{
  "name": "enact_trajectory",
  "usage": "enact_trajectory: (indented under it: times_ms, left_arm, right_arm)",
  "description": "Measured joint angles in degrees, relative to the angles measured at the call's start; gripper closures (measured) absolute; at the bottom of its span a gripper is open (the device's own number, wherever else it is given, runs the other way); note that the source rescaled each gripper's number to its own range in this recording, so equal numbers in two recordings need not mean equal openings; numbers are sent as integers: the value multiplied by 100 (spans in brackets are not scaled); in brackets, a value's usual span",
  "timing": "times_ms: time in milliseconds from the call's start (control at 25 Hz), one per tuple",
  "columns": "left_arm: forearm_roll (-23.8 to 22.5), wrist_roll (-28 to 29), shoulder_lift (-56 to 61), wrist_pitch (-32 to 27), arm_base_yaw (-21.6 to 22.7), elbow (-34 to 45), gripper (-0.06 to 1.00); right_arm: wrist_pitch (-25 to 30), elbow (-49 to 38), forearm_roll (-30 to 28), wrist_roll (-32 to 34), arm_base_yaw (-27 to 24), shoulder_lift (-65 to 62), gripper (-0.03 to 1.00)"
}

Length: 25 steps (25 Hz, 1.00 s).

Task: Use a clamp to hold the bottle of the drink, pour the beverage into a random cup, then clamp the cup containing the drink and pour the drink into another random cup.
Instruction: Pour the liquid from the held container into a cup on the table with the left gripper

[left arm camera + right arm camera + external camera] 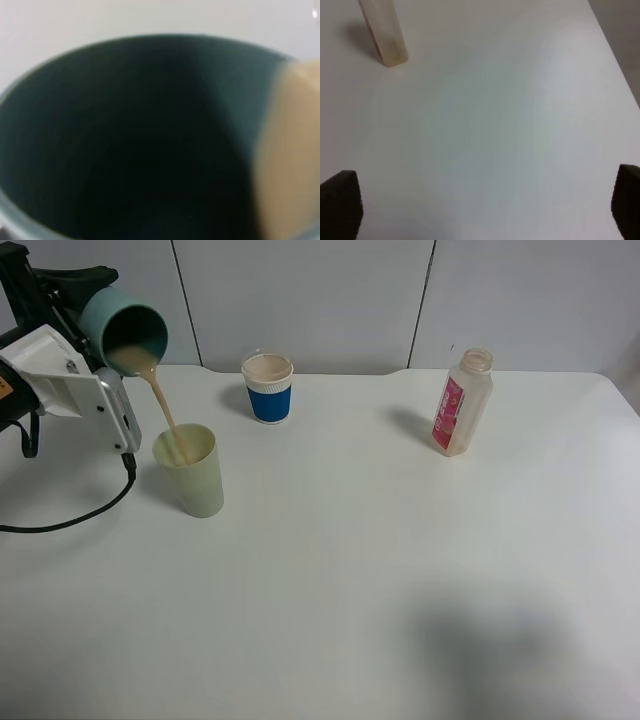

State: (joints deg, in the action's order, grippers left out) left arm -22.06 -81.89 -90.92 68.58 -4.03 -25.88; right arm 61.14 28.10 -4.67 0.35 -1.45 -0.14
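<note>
- The broad white table (380,570) fills most of the high view, with a grey panelled wall (320,295) behind it at 12 o'clock
- The left gripper (90,325), a black and white body with an orange band and a black cable (70,518) trailing over the table, sits at about 10 o'clock and is clamped on the plain teal plastic tumbler (128,332)
- That teal tumbler is tipped steeply, its mouth facing down toward 4 o'clock, raised off the table and just above the pale cup
- The small squarish translucent plastic bottle (462,403) with a pink-red label and a wide open neck stands upright at about 2 o'clock, well apart from the cups
- The plain pale yellow-green plastic tumbler (190,472) stands upright on the table at about 9 o'clock, directly beneath the teal tumbler's lip
- A white paper cup with a blue sleeve (268,387) stands upright near 11 o'clock, holding beige liquid, between the tumblers and the bottle
- The pale beige milky drink (165,415) falls in a thin stream from the teal lip into the yellow-green tumbler
- In the left wrist view the teal tumbler's dark inside (130,145) fills the frame, blurred, with beige liquid pooled at one side of the rim
- The right gripper (485,205) hangs above bare table with its dark fingertips (340,205) spread wide and empty, the bottle's base (387,42) well apart from them
</note>
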Motion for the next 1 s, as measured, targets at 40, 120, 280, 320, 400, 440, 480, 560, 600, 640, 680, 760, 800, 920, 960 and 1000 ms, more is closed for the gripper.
enact_trajectory:
  times_ms: [40, 120, 280, 320, 400, 440, 480, 560, 600, 640, 680, 760, 800, 920, 960, 1000]
  left_arm:
    - [6, -48, 0, 0, 0, 0, 94]
    - [11, -106, 0, 0, 0, 0, 94]
    - [13, -283, 0, 0, 0, 0, 94]
    - [18, -332, 0, 0, 0, 0, 94]
    - [24, -439, 0, 0, 0, 0, 94]
    - [30, -505, 0, 0, 0, 0, 94]
    - [30, -581, 0, 0, 0, 0, 94]
    - [30, -688, 0, 0, 0, 0, 94]
    - [30, -738, 0, 0, 0, 0, 94]
    - [30, -759, 0, 0, 0, 0, 94]
    - [30, -765, 0, 0, 0, 0, 94]
    - [30, -786, 0, 0, 0, 0, 94]
    - [30, -801, 0, 0, 0, 0, 94]
    - [30, -826, 0, 0, 0, 0, 94]
    - [30, -826, 0, 0, 0, 0, 94]
    - [30, -844, 0, 0, 0, 0, 94]
  right_arm:
    - [0, 0, 0, 0, 0, 0, -3]
    - [0, 0, 0, 0, 0, 0, -3]
    - [0, 0, 0, 0, 0, 0, -3]
    - [0, 0, 0, 0, 0, 0, -3]
    - [0, 0, 0, 0, 0, 0, -3]
    - [0, 0, 0, 0, 0, 0, -3]
    - [0, 0, 0, 0, 0, 0, -3]
    - [0, 0, 0, 0, 0, 0, -3]
    - [0, 0, 0, 0, 0, 0, -3]
    - [0, 0, 0, 0, 0, 0, -3]
    - [0, 0, 0, 0, 0, 0, -3]
    - [0, 0, 0, 0, 0, 0, -3]
    - [0, 0, 0, 0, 0, 0, -3]
    - [0, 0, 0, 0, 0, 0, -3]
    - [0, 0, 0, 0, 0, 0, -3]
    - [0, 0, 0, 0, 0, 0, -3]
